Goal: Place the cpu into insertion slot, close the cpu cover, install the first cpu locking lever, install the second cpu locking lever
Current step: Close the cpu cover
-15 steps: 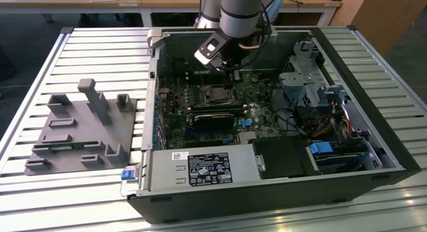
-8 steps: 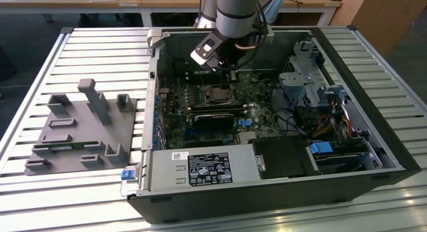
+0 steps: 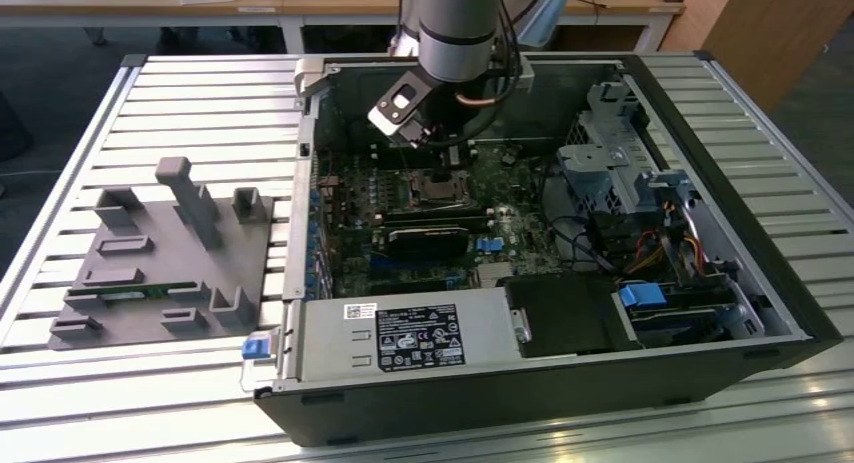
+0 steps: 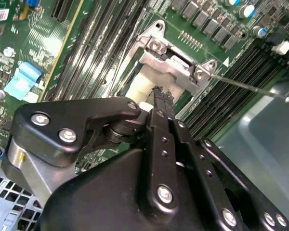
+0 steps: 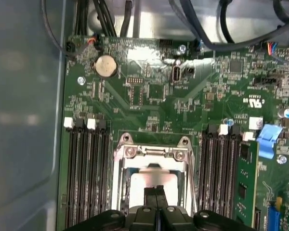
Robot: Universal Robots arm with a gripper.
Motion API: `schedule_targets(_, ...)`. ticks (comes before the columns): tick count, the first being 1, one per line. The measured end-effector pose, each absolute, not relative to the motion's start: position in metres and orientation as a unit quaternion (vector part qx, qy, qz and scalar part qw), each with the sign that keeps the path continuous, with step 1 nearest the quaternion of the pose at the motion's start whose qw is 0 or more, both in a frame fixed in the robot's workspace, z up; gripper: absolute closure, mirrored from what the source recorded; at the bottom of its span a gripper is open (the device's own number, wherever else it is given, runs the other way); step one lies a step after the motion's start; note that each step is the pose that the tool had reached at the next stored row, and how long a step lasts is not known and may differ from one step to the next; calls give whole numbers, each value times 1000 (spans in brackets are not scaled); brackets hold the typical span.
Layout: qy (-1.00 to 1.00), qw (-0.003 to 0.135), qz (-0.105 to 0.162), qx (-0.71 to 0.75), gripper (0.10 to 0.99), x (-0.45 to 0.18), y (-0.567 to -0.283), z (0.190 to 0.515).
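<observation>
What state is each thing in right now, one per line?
cpu cover: lowered
cpu: seated, showing through the cover's window
gripper: shut, tips over the cpu
locking lever: sticking out sideways, apparently unlatched
computer case: side open

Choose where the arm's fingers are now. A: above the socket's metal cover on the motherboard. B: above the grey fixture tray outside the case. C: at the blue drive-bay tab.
A: in the first wrist view the fingers hang over the cpu cover, flanked by memory slots.
</observation>
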State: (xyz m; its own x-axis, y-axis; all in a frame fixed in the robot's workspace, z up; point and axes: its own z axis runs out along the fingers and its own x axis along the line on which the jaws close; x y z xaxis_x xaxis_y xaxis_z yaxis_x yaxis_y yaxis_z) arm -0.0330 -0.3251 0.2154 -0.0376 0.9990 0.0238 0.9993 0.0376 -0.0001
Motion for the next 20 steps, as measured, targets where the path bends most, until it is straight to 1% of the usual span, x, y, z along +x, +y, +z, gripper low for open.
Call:
schedule_targets(10, -720, 9, -8, -694, 965, -49, -325, 211)
schedule_targets(20, -720, 9, -8, -694, 965, -50, -325, 203)
